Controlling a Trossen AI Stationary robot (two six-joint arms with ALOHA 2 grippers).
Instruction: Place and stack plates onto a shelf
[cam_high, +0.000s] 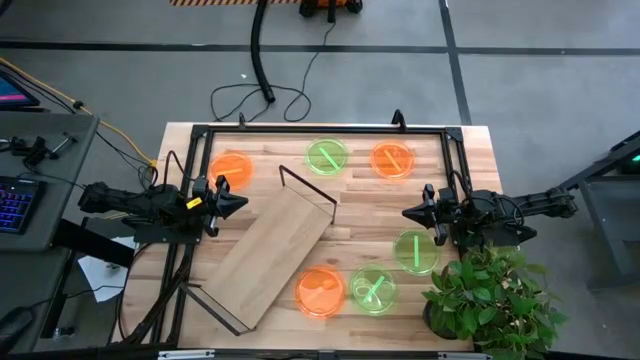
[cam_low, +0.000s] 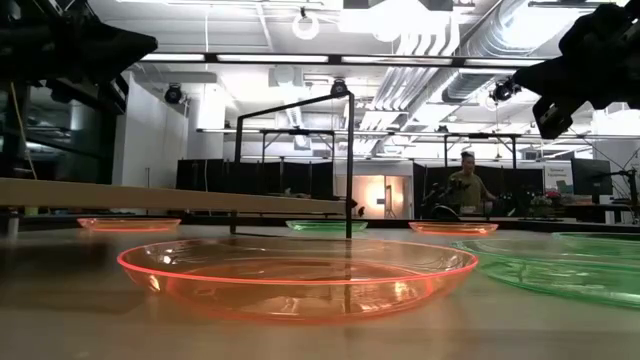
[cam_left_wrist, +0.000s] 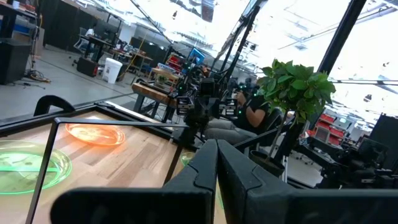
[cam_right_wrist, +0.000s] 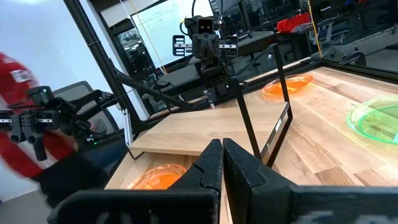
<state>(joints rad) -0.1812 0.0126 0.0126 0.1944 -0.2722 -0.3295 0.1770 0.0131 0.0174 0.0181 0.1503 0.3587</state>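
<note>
Six plates lie flat on the plank table in the high view: orange (cam_high: 231, 168), green (cam_high: 326, 157) and orange (cam_high: 392, 160) along the far side, green (cam_high: 415, 250) at the right, and orange (cam_high: 320, 292) beside green (cam_high: 373, 290) near the front. The shelf (cam_high: 275, 250) is a light-wood board set diagonally mid-table, standing on black wire frames at its ends. My left gripper (cam_high: 243, 203) hovers shut off the shelf's far-left side. My right gripper (cam_high: 405, 212) hovers shut to the shelf's right, above the table. Their shut fingers show in the wrist views (cam_left_wrist: 217, 155) (cam_right_wrist: 222, 152).
A potted plant (cam_high: 490, 300) stands at the table's near right corner, close to the right arm. A black rail frame (cam_high: 320, 130) runs along the far and side edges. A person (cam_low: 465, 185) is in the room far behind the table.
</note>
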